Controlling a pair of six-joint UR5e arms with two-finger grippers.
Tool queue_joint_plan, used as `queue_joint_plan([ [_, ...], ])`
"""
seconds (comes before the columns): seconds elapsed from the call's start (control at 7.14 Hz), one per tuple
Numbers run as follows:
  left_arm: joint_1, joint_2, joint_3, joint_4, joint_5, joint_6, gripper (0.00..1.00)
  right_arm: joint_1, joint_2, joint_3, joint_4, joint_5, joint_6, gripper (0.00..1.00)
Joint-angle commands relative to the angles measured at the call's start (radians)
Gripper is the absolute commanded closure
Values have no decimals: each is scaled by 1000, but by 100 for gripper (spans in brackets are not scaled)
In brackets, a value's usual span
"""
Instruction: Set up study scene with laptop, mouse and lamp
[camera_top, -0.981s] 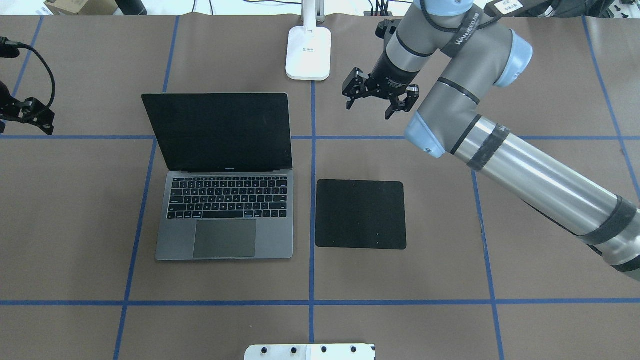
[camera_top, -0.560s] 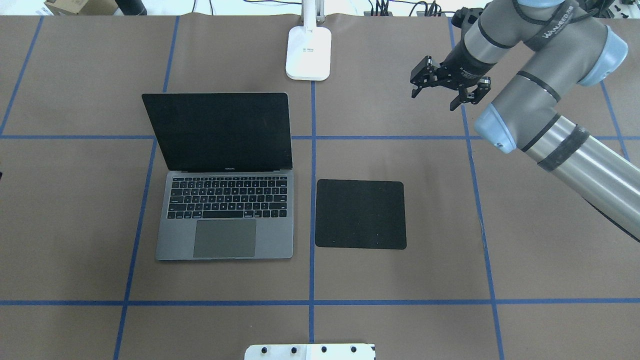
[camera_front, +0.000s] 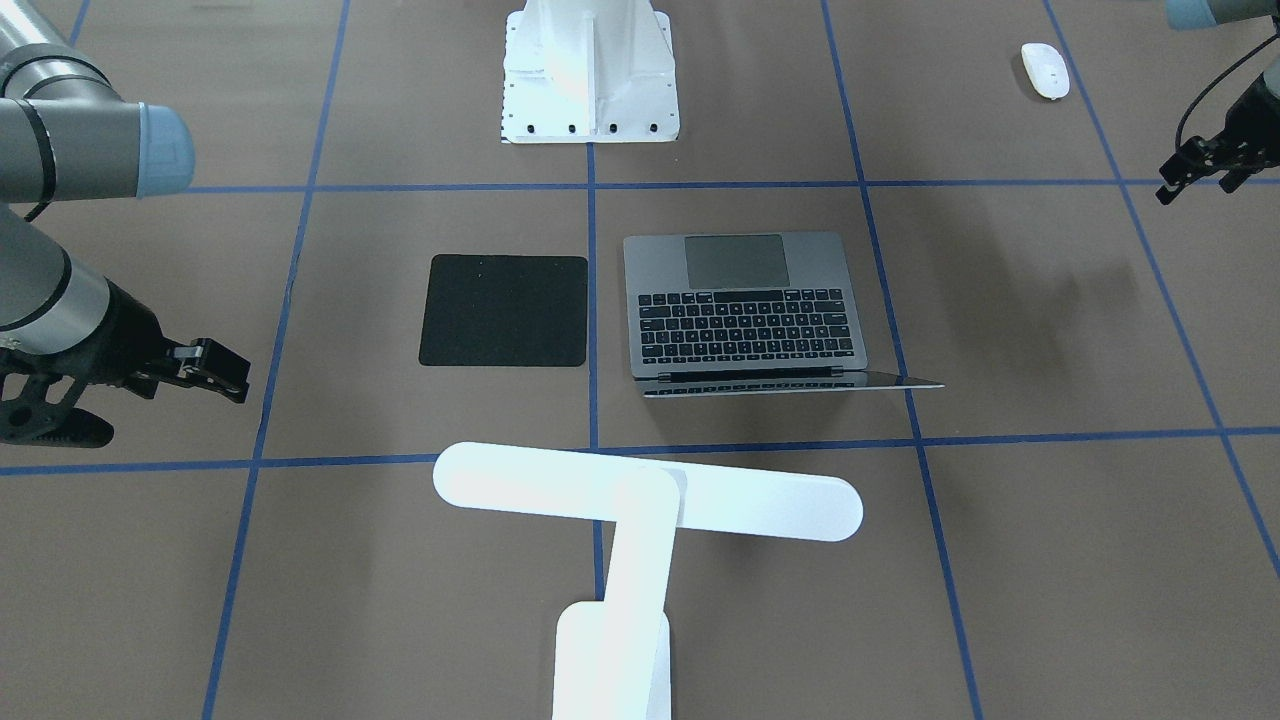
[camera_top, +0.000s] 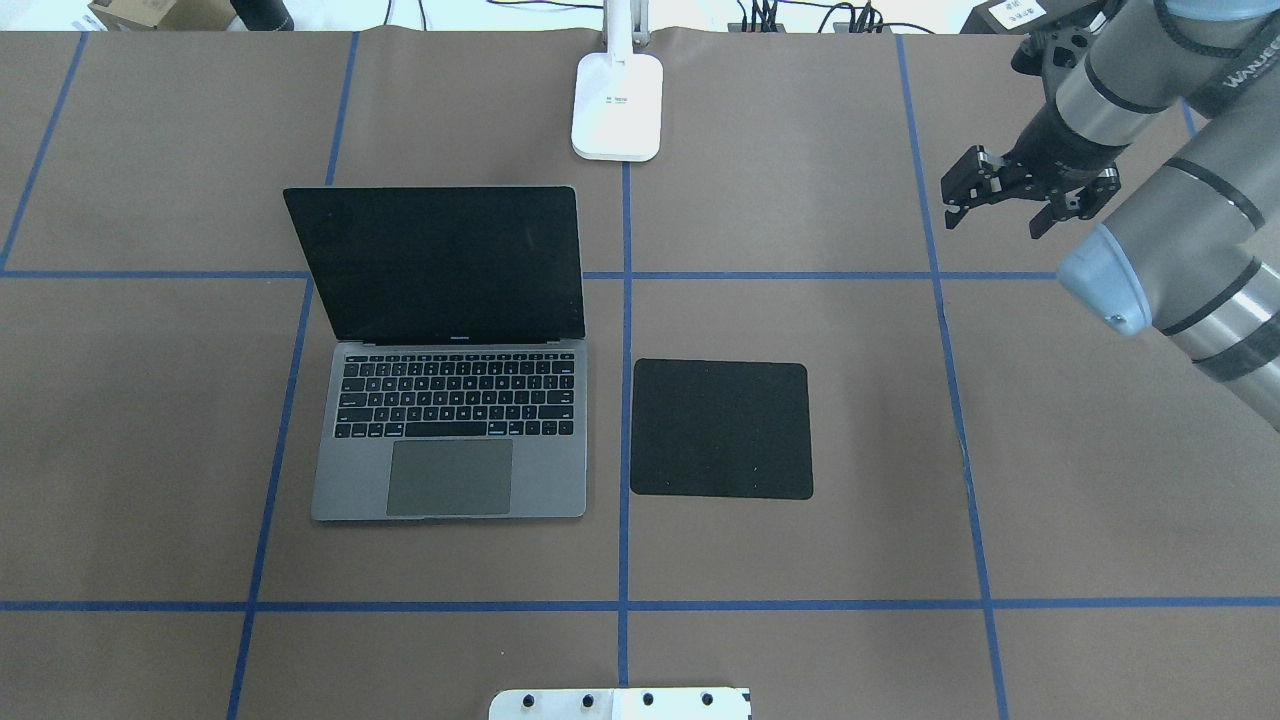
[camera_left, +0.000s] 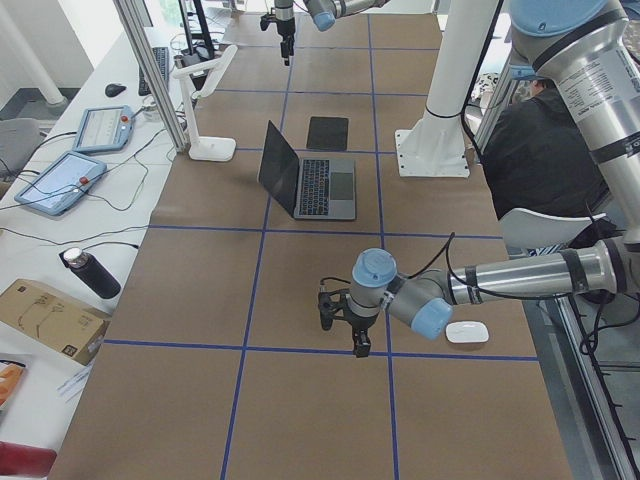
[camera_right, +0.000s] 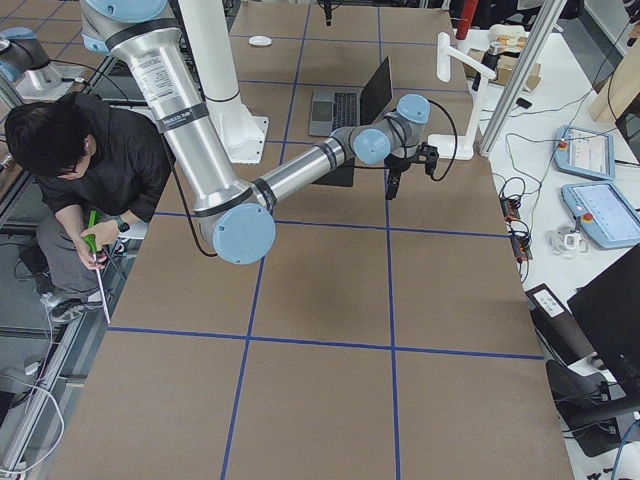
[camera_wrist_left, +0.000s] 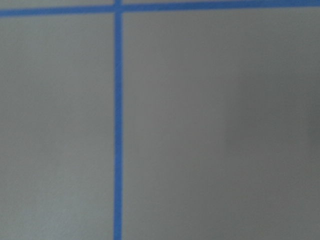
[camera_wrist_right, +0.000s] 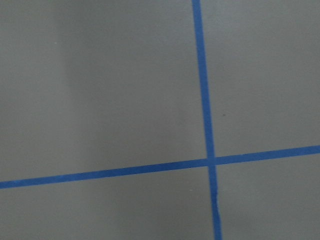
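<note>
Progress looks to be two parts of three. The space-grey metal laptop (camera_top: 450, 430) sits open, black screen upright. The white T-shaped desk lamp (camera_front: 640, 500) stands just behind the laptop's lid, its flat bar head reaching toward it.

What seems left is the small glossy white oval mouse (camera_front: 1045, 70). It lies well off to the laptop's left, on the trackpad side nearer the robot. The flat black square pad (camera_top: 720, 428) just to the laptop's right has nothing on it, and I judge it to be the mouse's place.

The left gripper (camera_front: 1197, 190) hangs near the mouse but not over it, farther from the laptop, fingers apart and holding nothing. The right gripper (camera_top: 994, 222) hovers well to the laptop's right, beyond the pad, also spread and holding nothing.
</note>
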Motion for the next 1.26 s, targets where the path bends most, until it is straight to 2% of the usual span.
queue_joint_plan([
  [0.0,2,162,29,-178,-21,-18,0,-1,-124,92,-25,-48,-95,0],
  [0.28,4,201,31,-197,-41,-32,0,-12,-149,123,-25,-46,-85,0],
  [0.7,22,198,29,-232,-57,-132,0,-48,-149,131,-24,-46,-60,0],
  [1.12,180,163,29,-272,-32,-316,0,-84,-141,146,-21,-49,-6,0],
])
